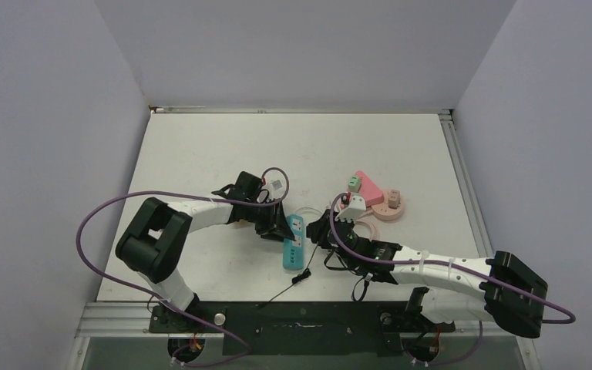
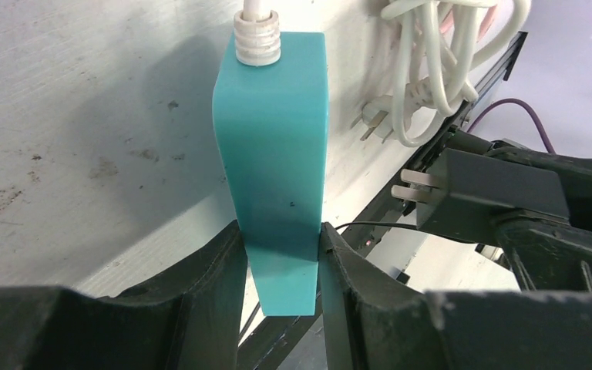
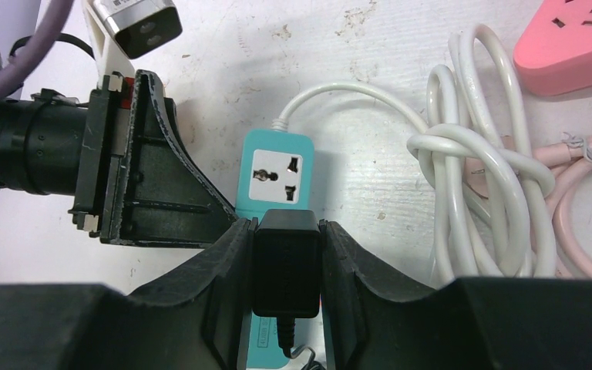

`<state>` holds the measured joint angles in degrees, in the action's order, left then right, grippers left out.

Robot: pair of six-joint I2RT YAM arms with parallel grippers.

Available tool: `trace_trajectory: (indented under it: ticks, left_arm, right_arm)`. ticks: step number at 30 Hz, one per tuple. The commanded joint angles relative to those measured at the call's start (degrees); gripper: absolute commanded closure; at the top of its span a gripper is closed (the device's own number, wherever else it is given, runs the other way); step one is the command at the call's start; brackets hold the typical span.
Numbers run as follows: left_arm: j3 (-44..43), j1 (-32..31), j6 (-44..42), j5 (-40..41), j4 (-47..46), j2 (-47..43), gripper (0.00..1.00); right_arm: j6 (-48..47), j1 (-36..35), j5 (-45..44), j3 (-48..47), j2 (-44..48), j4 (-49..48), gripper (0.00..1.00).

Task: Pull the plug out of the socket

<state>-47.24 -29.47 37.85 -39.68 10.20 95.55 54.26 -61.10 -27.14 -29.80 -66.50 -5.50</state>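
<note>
**A:** On the table point(image 1: 200, 154), the left gripper point(image 2: 281, 235) is clamping the teal power strip point(image 1: 294, 240) by its sides. Is it bracing firmly enough?

**B:** It's looking so. The right gripper point(image 3: 285, 227) is pinching the black plug point(image 3: 285, 266), and its prongs point(image 2: 412, 185) are showing bare, apart from the strip.

**A:** So what's needing care?

**B:** Judging by that, drawing straight away from the socket point(image 3: 274, 176) without twisting, while the strip is staying pinned.

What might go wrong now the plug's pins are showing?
The left pincer pinches the blue power strip near its middle, but it may slip. The black plug in the right pincer trails a thin wire that might snag. The knotted white cord lies close and might get dragged.
</note>
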Motion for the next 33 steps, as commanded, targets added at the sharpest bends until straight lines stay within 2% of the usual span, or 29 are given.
trace_trajectory:
  ticks: [1,4,10,13,17,21,27,29,33]
  left_arm:
    - [-1.61,0.21,-0.62,0.45,0.17,1.27,0.87]
    - [-1.69,0.21,-0.63,1.31,0.22,1.44,0.73]
    - [-2.99,0.21,-2.55,4.18,2.57,-0.32,0.33]
    - [-3.99,0.21,-4.51,7.21,5.1,-3.13,0.23]
    - [-5.29,0.21,-7.69,12.49,8.33,-7.55,0.16]
    - [-6.12,-0.35,-11.7,19.98,9.91,-15.14,0.14]
    - [-5.06,0.14,-13.98,30.2,5.91,-29.17,0.11]
    - [-8.0,2.96,-13.4,30.22,6.56,-30.44,0.1]
    - [-14.25,12.96,-10.14,27.48,6.91,-31.0,0.1]
  right_arm:
    - [-0.65,0.26,-2.04,-0.16,1.46,-0.96,0.95]
    - [-0.93,0.2,-2.04,-0.2,1.61,-0.8,0.95]
    - [-2.32,-0.23,-2.67,-0.63,2.74,-0.42,0.95]
    - [-3.98,-1.24,-3.28,-1.27,3.42,-0.11,0.95]
    - [-6.69,-3.61,-4.0,-3.47,4.64,1.81,0.95]
    - [-10.74,-5.76,-4.73,-7.38,6.03,3.04,0.95]
    - [-20.39,-6.08,-1.59,-19.52,3.42,3.46,0.95]
    - [-22.88,-6.11,-1.39,-26.51,0.35,5.16,0.95]
    - [-26.15,-4.37,0.99,-35.65,-5.53,4.38,0.95]
